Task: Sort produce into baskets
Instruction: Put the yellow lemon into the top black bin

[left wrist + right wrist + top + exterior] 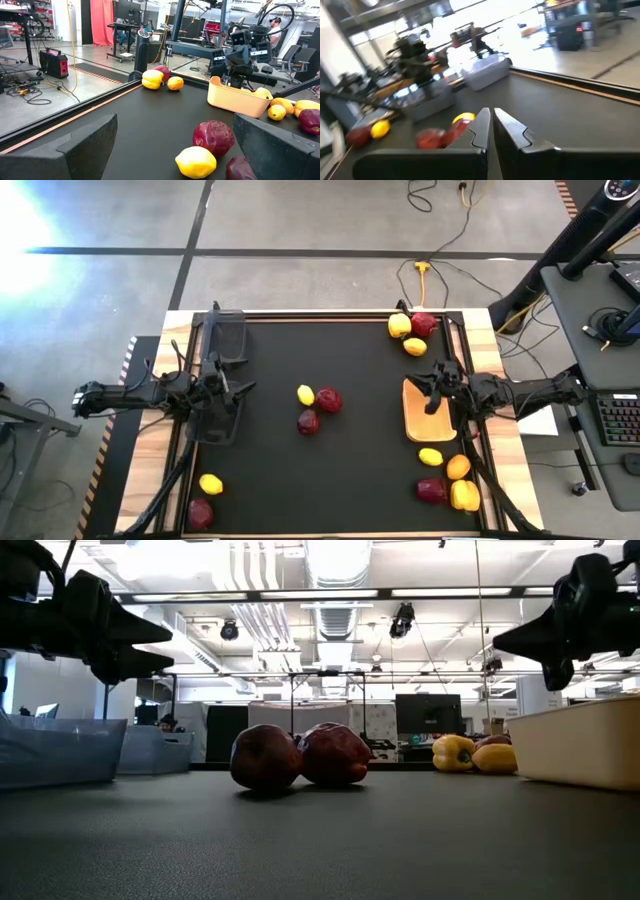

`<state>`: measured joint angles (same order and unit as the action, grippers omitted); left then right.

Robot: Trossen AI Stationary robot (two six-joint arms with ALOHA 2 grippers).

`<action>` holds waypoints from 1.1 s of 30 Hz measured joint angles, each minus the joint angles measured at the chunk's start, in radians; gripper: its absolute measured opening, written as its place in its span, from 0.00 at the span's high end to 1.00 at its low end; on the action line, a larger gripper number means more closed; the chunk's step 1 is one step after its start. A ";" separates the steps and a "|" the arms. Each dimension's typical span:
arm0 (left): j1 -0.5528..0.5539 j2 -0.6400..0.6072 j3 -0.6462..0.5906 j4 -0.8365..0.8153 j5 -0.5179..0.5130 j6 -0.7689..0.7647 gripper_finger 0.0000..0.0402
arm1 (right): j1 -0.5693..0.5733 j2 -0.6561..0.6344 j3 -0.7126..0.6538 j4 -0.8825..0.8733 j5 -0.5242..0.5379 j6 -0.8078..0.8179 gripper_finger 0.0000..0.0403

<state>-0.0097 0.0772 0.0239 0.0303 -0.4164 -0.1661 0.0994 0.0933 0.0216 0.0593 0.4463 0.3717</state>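
With fruit scattered on the bench, the left gripper hangs spread over a mesh basket, seemingly empty, while the right gripper waits pressed together above the tan basket.

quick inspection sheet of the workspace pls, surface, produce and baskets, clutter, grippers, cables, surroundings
surface: black mat in a wooden frame, flat and dry.
produce: centre cluster of one yellow and two dark red pieces; far right group; near right group; two pieces near left. None in a basket.
baskets: two mesh baskets on the left, orange-tan basket on the right.
clutter: nothing seen.
grippers: left gripper open over the nearer mesh basket; right gripper shut over the orange-tan basket; neither holds anything.
cables: yellow cord on the floor beyond the table.
surroundings: desks, monitors, a seated person far off.
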 joint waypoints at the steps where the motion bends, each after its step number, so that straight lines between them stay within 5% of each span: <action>1: 0.000 0.000 0.000 0.000 0.000 0.000 0.06 | 0.000 0.000 0.000 0.000 0.007 0.001 0.97; 14: 0.003 0.009 -0.003 0.034 -0.043 0.003 0.06 | 0.000 0.000 0.000 -0.001 0.007 -0.039 0.97; 22: 0.003 0.034 -0.003 0.249 -0.143 -0.493 0.06 | 0.000 0.000 0.000 -0.002 0.007 -0.039 0.97; 33: 0.003 0.103 0.021 0.256 -0.007 -0.532 0.06 | 0.000 0.001 0.000 -0.002 0.007 -0.039 0.97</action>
<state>-0.0063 0.1797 0.0445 0.2863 -0.4236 -0.6977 0.0994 0.0940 0.0219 0.0570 0.4534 0.3328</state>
